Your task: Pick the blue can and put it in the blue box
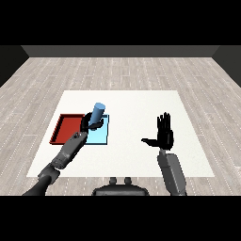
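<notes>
A: What sits lowest in the frame?

B: Two grey forearms coming in from the bottom corners. The right hand [164,134], right of centre, is raised with fingers straight up and thumb spread sideways, holding nothing.

A: And the other?

B: The left hand [91,122], left of centre, has its fingers curled round the lower part of the blue can [98,113].

A: How does the can look?

B: A plain blue cylinder with a lighter top, tilted slightly to the right. It is over the far part of the light blue tray [101,135]; I cannot tell whether it touches the floor of it.

A: Edges and room?

B: The red tray [65,128] lies directly to the left, edges touching. Both trays occupy the left part of the white table [132,106]; bare table stretches across the centre, right and upper part.
</notes>
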You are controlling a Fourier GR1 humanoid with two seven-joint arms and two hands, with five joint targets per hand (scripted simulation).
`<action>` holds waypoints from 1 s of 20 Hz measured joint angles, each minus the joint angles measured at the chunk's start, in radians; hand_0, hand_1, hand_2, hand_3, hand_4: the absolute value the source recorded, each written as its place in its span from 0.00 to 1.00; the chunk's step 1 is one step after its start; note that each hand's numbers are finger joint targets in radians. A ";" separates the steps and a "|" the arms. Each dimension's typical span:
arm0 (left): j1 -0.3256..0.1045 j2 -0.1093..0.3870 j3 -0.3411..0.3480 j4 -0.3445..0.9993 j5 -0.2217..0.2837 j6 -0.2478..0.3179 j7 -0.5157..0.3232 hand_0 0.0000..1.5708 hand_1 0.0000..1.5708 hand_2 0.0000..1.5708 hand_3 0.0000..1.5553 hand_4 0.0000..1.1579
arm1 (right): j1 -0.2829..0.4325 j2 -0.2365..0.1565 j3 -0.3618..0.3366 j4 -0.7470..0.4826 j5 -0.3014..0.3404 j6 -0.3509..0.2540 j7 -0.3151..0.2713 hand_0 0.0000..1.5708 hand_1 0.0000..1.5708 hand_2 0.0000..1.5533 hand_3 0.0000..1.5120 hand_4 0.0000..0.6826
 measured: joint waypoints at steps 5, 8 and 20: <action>-0.065 -0.020 -0.034 0.202 -0.059 0.014 0.142 0.49 0.49 0.45 0.39 0.78 | -0.008 0.004 -0.012 0.015 -0.005 0.001 0.002 0.00 0.00 0.00 0.00 0.00; -0.073 -0.052 -0.057 0.325 -0.085 0.006 0.224 0.41 0.41 0.37 0.15 0.79 | -0.010 0.011 -0.020 0.041 -0.013 0.013 -0.013 0.00 0.00 0.00 0.00 0.00; -0.161 -0.134 0.040 0.619 -0.068 -0.027 0.306 0.00 0.00 0.00 0.00 0.00 | -0.016 0.004 -0.067 0.143 -0.014 0.053 -0.061 0.00 0.00 0.00 0.00 0.00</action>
